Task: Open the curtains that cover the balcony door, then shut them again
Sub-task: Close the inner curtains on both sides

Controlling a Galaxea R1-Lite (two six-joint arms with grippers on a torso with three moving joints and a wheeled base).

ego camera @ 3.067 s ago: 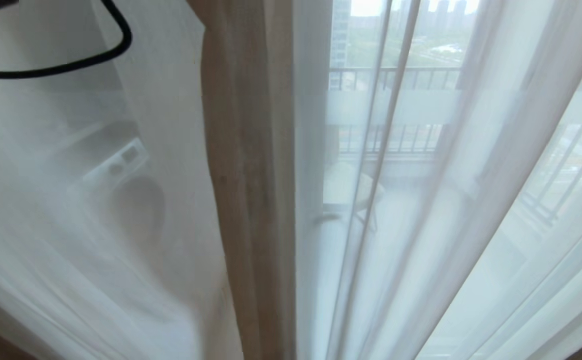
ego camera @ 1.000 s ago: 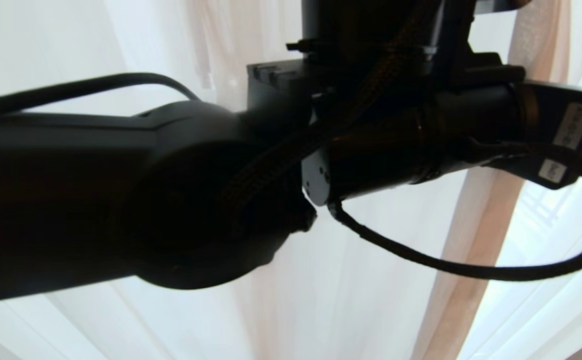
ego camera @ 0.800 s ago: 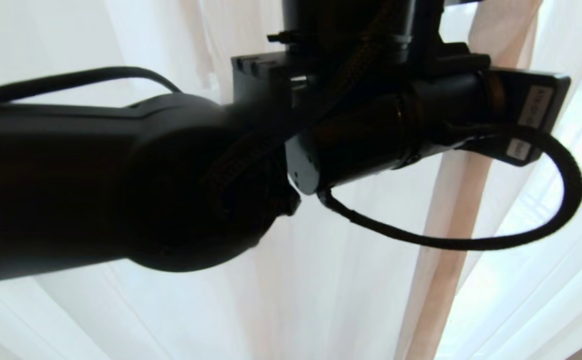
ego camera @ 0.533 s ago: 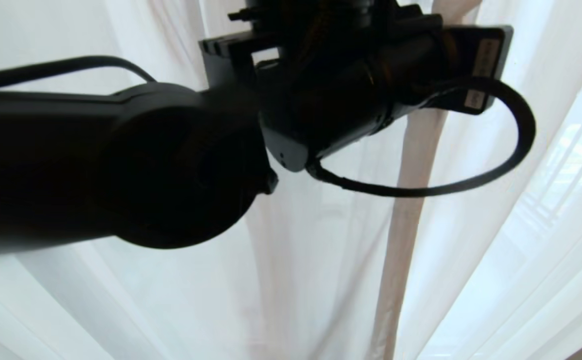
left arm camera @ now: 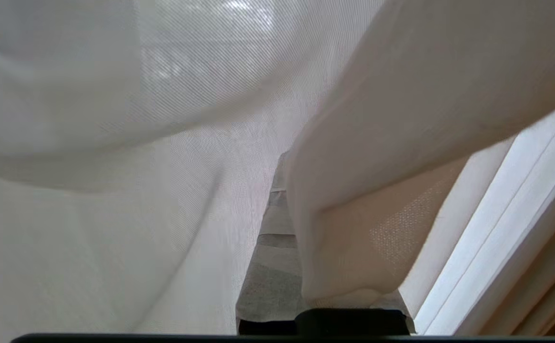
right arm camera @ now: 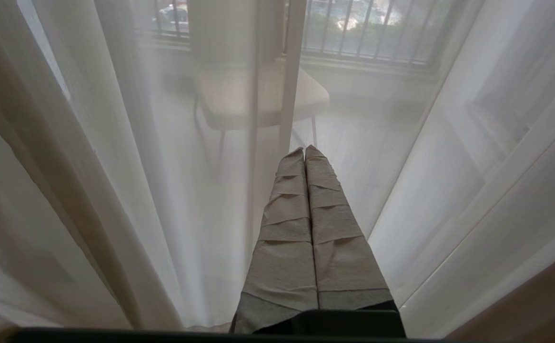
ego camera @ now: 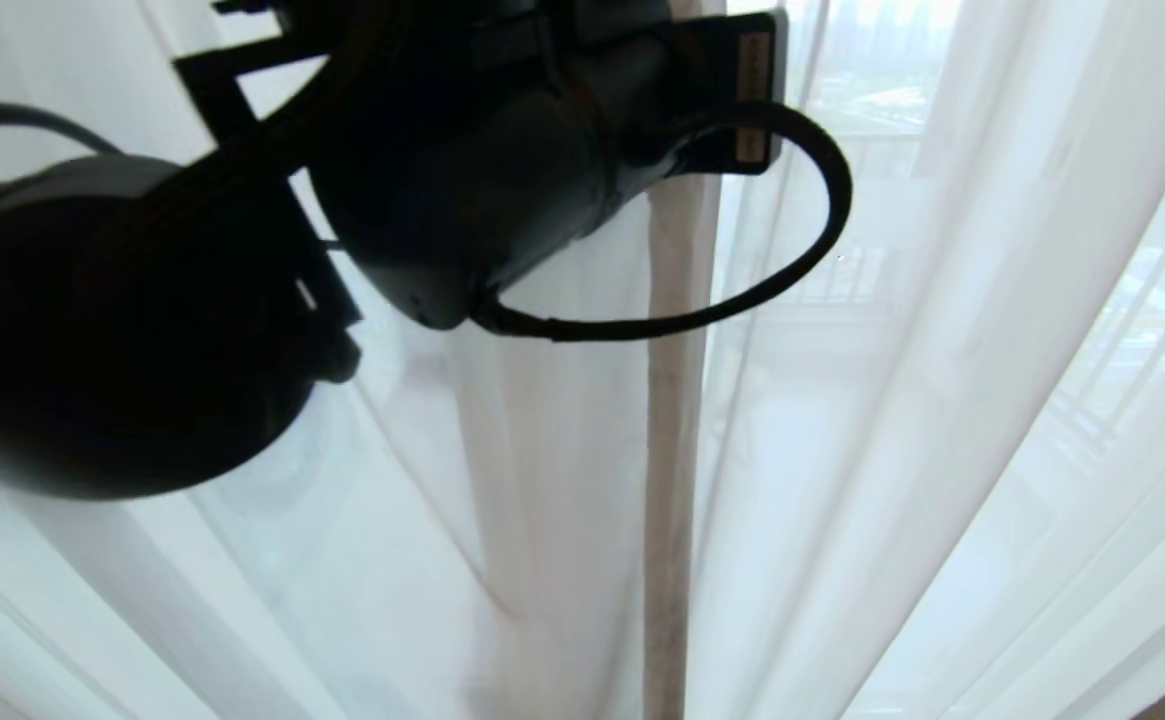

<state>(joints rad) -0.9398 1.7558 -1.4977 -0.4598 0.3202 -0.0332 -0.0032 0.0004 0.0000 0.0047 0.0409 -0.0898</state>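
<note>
Curtains (ego camera: 942, 400): sheer white weave in long soft folds, with one narrow beige hem strip (ego camera: 670, 450) hanging just beyond our left arm (ego camera: 142, 330). Our left gripper (left arm camera: 277, 209), tape-wrapped, is clamped shut with curtain cloth draped over it; a pinch we can't confirm. Our right gripper (right arm camera: 305, 153), fingers pressed together and empty, sits just short of the sheer, a chair (right arm camera: 258, 95) blurred behind it.
</note>
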